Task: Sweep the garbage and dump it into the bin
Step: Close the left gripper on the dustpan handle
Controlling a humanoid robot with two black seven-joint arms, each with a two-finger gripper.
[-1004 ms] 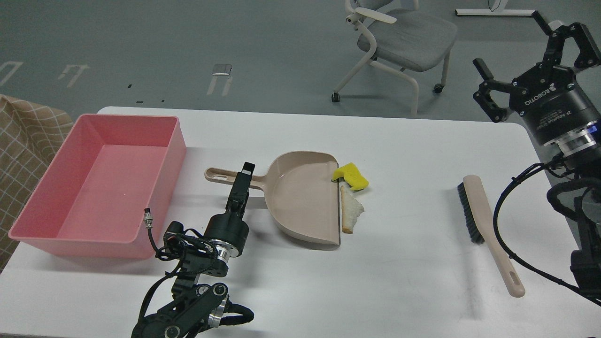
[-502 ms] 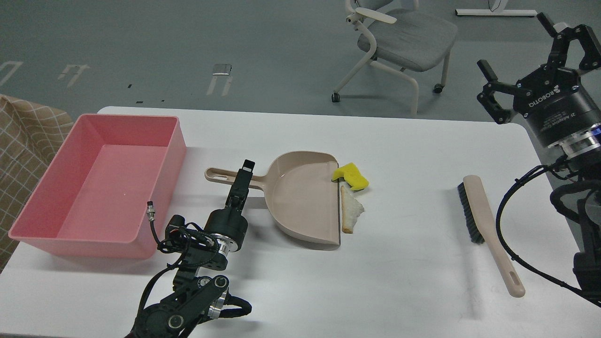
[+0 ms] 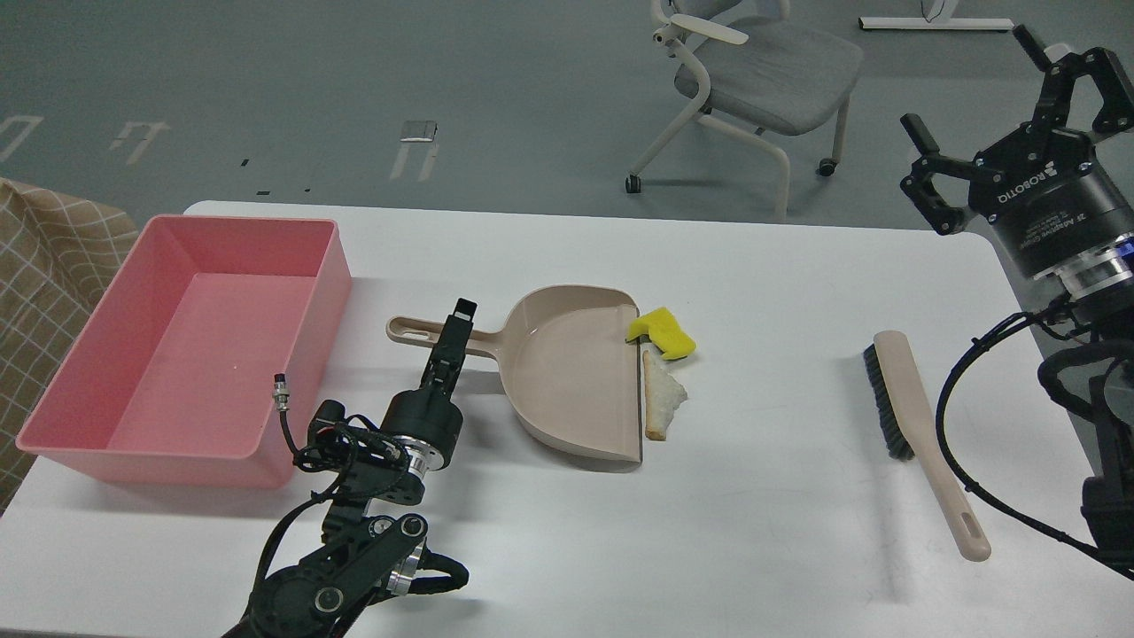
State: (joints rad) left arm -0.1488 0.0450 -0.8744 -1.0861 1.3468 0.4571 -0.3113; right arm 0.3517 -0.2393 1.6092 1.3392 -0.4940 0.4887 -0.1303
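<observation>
While the left gripper (image 3: 458, 323) sits end-on over the dustpan handle (image 3: 416, 330), its jaw state cannot be told; the right gripper (image 3: 983, 106) hangs spread wide at upper right. With the yellow chunk (image 3: 664, 333) and bread slice (image 3: 662, 397) touching the pan's lip, a loose hold could shove the scraps away from the pink bin (image 3: 301, 354) at left.

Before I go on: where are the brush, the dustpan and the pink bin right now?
brush (image 3: 921, 416), head view, on the middle of its beige back, above the handle.
dustpan (image 3: 567, 377), head view, on the bare floor of its scoop.
pink bin (image 3: 330, 292), head view, on its right side wall.
</observation>
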